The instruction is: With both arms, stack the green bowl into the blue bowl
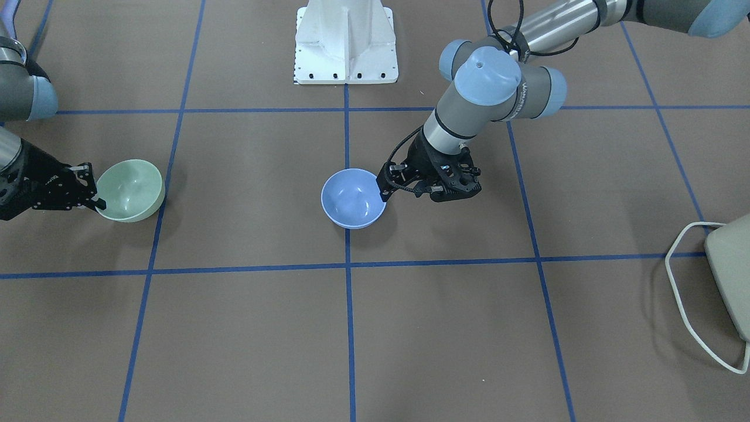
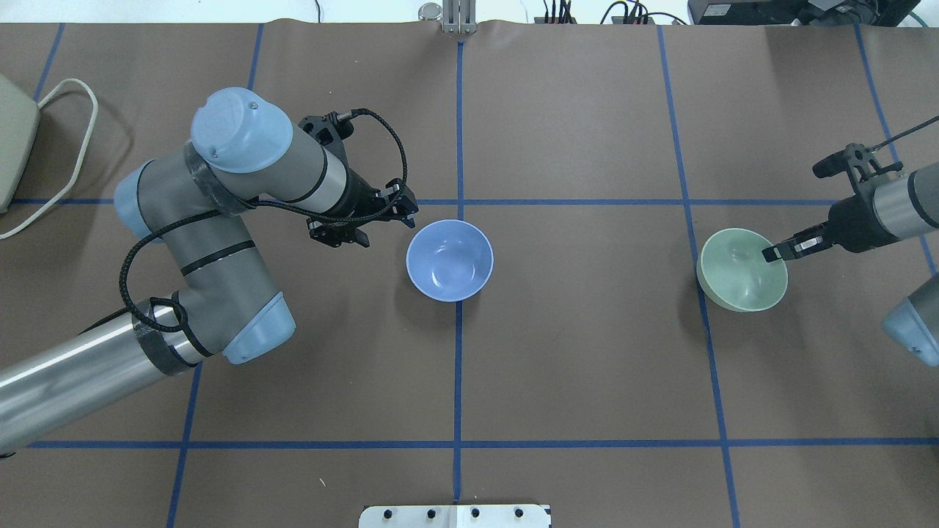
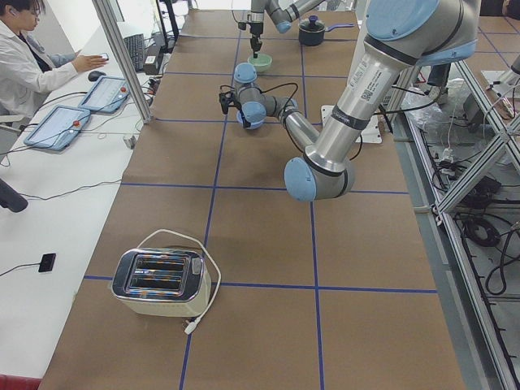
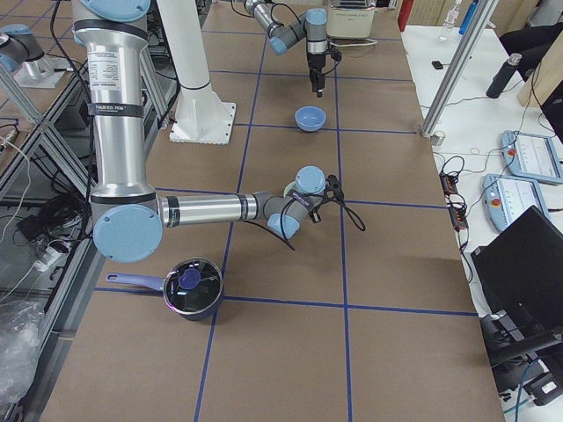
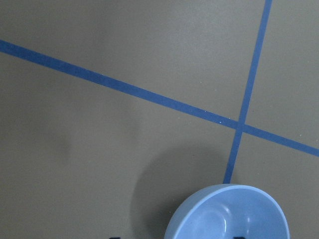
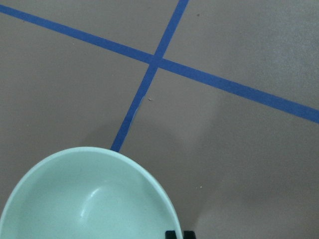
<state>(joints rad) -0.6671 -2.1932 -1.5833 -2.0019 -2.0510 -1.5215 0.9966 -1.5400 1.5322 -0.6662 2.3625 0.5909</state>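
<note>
The blue bowl (image 1: 353, 198) stands upright on the table's centre line, and it also shows in the overhead view (image 2: 449, 260) and the left wrist view (image 5: 229, 214). My left gripper (image 2: 407, 213) is just beside its rim, on the robot's left of it, with its jaws apart and nothing between them. The green bowl (image 1: 130, 190) is tilted, far off on the robot's right (image 2: 741, 282). My right gripper (image 2: 774, 254) is shut on the green bowl's rim, one finger inside. The right wrist view shows the green bowl (image 6: 89, 199) close up, with the fingertips together at its edge.
A toaster (image 3: 158, 280) with its white cord lies at the table's end on the robot's left. A dark pot with a lid (image 4: 189, 287) sits at the end on the robot's right. The white pedestal base (image 1: 345, 44) stands at the robot's edge. Blue tape lines grid the brown table.
</note>
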